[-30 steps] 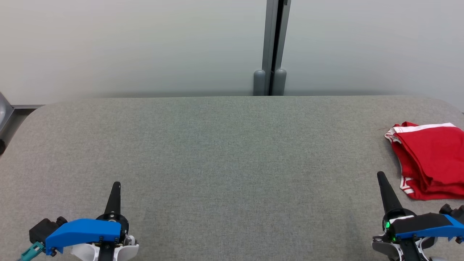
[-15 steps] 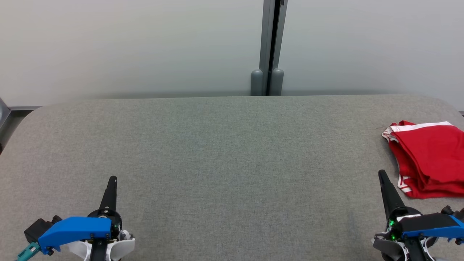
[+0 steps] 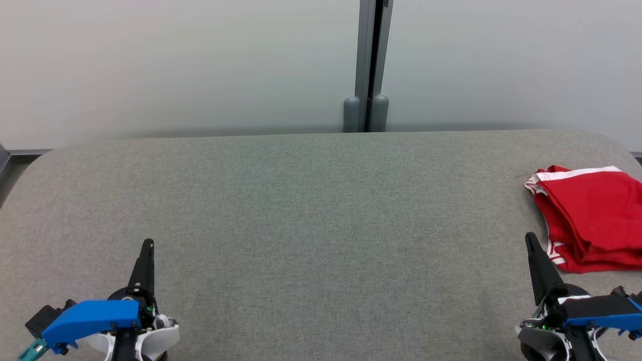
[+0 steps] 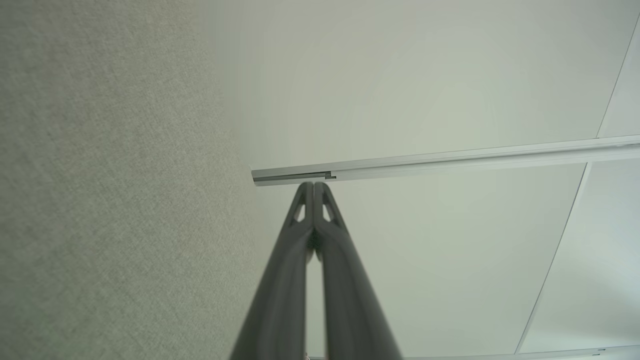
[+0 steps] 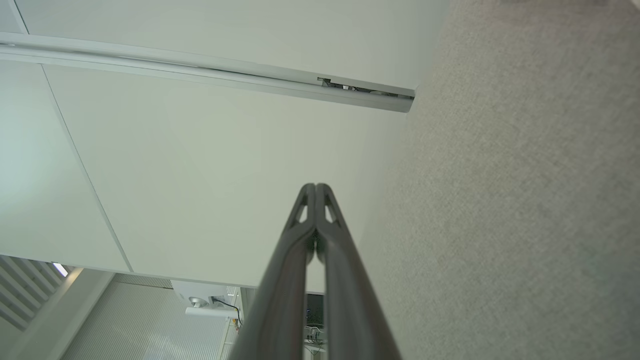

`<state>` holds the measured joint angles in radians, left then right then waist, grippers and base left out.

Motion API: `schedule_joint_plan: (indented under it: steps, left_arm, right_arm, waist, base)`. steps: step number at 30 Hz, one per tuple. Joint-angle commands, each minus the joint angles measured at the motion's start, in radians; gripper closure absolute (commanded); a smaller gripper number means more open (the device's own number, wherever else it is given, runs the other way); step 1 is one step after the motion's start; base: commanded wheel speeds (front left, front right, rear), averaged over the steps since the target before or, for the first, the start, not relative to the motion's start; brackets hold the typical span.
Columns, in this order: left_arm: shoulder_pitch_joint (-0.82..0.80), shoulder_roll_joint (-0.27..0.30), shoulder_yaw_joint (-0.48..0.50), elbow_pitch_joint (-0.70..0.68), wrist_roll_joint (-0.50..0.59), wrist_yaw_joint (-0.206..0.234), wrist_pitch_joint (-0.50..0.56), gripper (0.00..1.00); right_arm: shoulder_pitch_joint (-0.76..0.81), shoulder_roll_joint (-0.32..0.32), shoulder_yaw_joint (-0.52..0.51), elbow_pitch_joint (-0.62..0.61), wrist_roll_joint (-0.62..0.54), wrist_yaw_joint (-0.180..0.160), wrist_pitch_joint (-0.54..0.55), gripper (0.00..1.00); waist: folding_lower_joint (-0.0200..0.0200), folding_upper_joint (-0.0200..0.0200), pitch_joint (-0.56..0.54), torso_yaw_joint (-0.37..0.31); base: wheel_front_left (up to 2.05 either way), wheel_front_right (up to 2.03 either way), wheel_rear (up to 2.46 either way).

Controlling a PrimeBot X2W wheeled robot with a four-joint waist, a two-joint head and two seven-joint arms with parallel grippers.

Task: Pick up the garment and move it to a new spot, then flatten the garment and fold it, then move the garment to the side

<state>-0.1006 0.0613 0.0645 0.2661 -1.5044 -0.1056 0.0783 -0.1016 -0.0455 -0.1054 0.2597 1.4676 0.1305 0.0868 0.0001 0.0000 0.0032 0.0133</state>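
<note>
Worktop (image 3: 311,210): covered in grey woven fabric, flat and even, with rounded far corners. Its far edge runs just in front of the grey upright post (image 3: 368,65), which stands near the middle of the worktop's length.

One item lies directly on it: a red garment (image 3: 594,215) with white trim, folded into a layered stack. It sits well to the right of the post and nearer the robot, close to the worktop's right end. The garment's right side is cut off by the head view's border.
</note>
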Motion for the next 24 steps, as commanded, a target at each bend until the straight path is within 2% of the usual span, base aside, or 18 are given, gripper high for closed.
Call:
schedule_joint_plan:
  steps: [1,18,24]
  left_arm:
    - [-0.013,-0.001,0.014,-0.008,-0.018,-0.009,0.008,1.00]
    - [-0.012,-0.013,0.053,-0.024,-0.107,-0.031,0.039,1.00]
    - [-0.012,-0.013,0.056,-0.024,-0.109,-0.029,0.041,1.00]
  right_arm:
    - [-0.012,-0.008,-0.005,-0.010,0.026,0.000,0.006,1.00]
    - [-0.011,-0.008,-0.011,-0.017,0.143,0.000,0.029,1.00]
    - [-0.011,-0.008,-0.011,-0.017,0.147,0.000,0.030,1.00]
  waist:
    - [-0.0001,0.0000,0.000,-0.001]
    - [-0.0001,0.0000,0.000,-0.012]
    - [-0.0001,0.0000,0.000,-0.013]
  base:
    - [0.00,0.00,0.00]
    - [0.00,0.00,0.00]
    - [0.00,0.00,0.00]
